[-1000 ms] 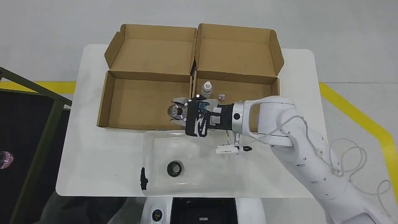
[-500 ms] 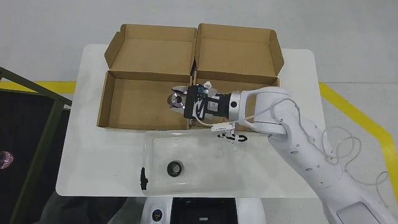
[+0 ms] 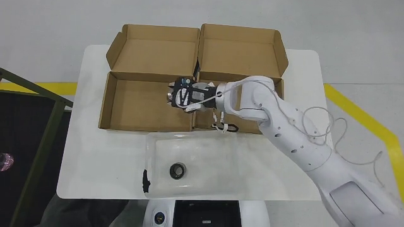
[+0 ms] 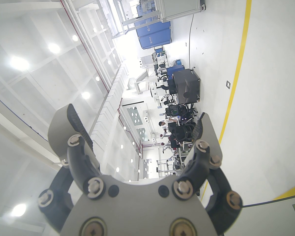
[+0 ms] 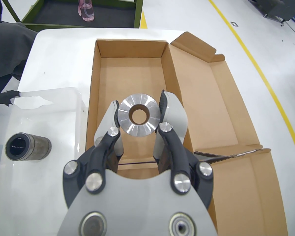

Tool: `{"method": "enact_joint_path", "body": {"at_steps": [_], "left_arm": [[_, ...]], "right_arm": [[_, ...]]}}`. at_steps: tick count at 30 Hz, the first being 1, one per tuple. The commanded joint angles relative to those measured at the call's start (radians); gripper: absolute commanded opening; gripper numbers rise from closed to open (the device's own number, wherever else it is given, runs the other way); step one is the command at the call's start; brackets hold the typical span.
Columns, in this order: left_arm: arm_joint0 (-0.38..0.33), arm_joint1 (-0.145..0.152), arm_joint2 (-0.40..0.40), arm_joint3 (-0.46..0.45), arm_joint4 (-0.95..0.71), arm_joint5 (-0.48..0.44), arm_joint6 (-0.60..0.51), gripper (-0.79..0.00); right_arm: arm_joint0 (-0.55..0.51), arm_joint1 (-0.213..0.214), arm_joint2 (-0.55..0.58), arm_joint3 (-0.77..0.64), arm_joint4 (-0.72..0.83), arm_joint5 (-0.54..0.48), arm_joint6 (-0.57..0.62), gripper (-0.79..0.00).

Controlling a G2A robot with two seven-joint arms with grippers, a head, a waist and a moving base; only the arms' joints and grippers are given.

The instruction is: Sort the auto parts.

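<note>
My left gripper [image 4: 137, 115] points away into the room, its jaws spread wide with nothing between them.

At the tabletop's near edge sits the clear plastic bin [image 3: 151, 144], with one dark linear bearing [image 3: 178, 171] standing on its end inside. I judge it to be steel: heavy for its size, rigid, and likely to roll if tipped over. I would take it across the barrel, not by the ends.

Behind the bin, the left cardboard box [image 3: 136, 104] stands open with a bare floor. Over its right end, close to the wall it shares with its neighbour, my right gripper [image 3: 178, 96] is closed on a machined metal ring [image 5: 147, 124]. The pads press on opposite sides of its outer rim, and the grooved face and central bore are turned toward the wrist camera. The ring looks polished, so probably slippery, stiff and dense. A rim grip like this one seems the only sensible hold.

I cannot tell how thick the ring is behind that face, but it hangs well above the box floor. Further right, my arm covers most of the floor of the right cardboard box [image 3: 240, 53], so I cannot make out what it holds.
</note>
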Motion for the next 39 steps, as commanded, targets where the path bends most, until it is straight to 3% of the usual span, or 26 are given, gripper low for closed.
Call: {"method": "enact_joint_path", "body": {"at_steps": [1, 34, 39], "left_arm": [[0.000, 0.000, 0.000, 0.000, 0.000, 0.000, 0.000, 0.000], [0.000, 0.000, 0.000, 0.000, 0.000, 0.000, 0.000, 0.000], [0.000, 0.000, 0.000, 0.000, 0.000, 0.000, 0.000, 0.000]], "right_arm": [[0.020, -0.008, -0.015, 0.028, -0.004, 0.002, 0.005, -0.785], [0.217, -0.202, -0.248, 0.504, -0.033, 0.031, 0.007, -0.785], [0.231, -0.224, -0.260, 0.538, -0.050, 0.032, 0.012, -0.665]]}}
